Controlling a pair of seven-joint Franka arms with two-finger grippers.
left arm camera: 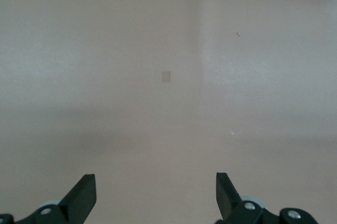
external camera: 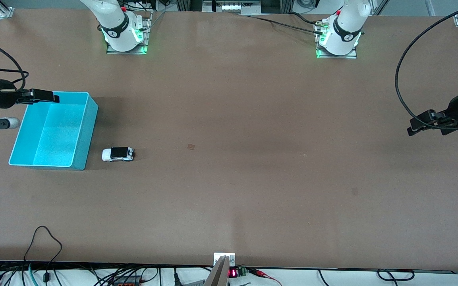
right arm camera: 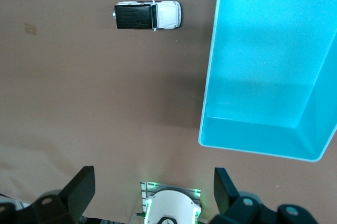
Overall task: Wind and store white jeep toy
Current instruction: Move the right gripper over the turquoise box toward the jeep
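While both arms wait up in the air, the white jeep toy sits on its wheels on the brown table. It is toward the right arm's end of the tabletop, about halfway between the edge where the robots stand and the edge by the front camera. It has a black roof and a white nose. Nothing touches it.

Just beside the jeep, closer still to the right arm's end, is a turquoise bin. The bin is much bigger than the jeep. It is open on top, and its inside looks bare. The jeep is next to the bin's lower corner but does not touch it.

The right gripper hangs over the bin's corner that is nearest the robots' edge. Its fingers are spread wide and hold nothing. From the right wrist view, the jeep and the bin both show below it.

The left gripper hangs over the left arm's end of the table, well apart from the jeep. Its fingers are spread wide too, with nothing between them. Only bare tabletop shows under it.

A small dark square mark lies on the table near the middle.
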